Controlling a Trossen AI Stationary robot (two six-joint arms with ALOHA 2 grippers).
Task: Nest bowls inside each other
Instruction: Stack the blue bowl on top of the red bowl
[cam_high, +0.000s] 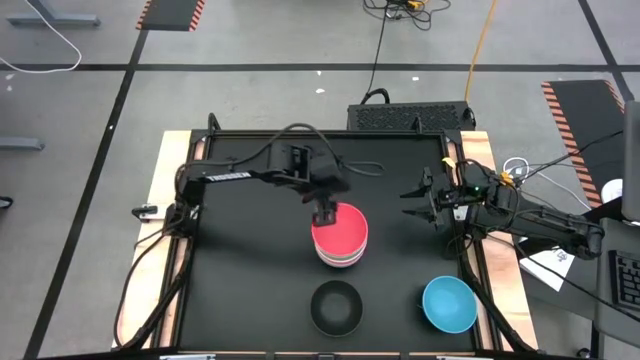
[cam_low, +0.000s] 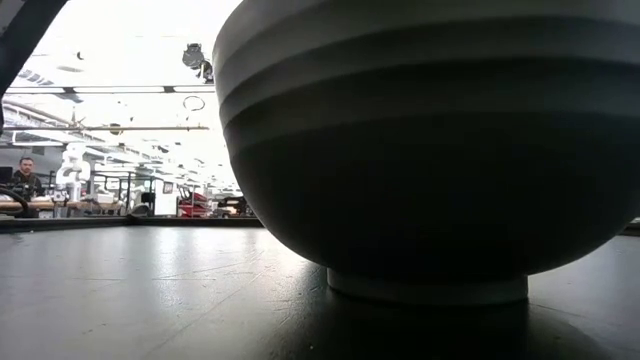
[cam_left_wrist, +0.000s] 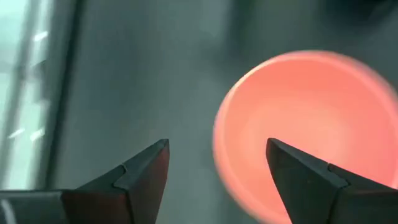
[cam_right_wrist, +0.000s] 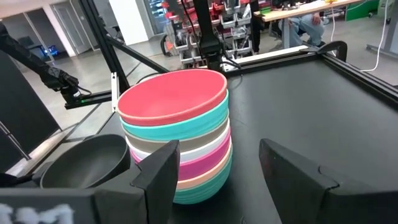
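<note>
No readable text or labels.

the black surface (cam_high: 250, 290) sits on a pale wooden base, on a grey concrete floor (cam_high: 250, 100) crossed by dark tape lines. beyond the surface's far edge lies a black perforated box (cam_high: 410, 116), with cables trailing past it. orange-and-black hazard strips (cam_high: 170, 14) mark the floor farther off. in the low view, past the surface, a bright hall shows ceiling light strips (cam_low: 120, 90), workbenches and a seated person (cam_low: 24, 178).
</note>
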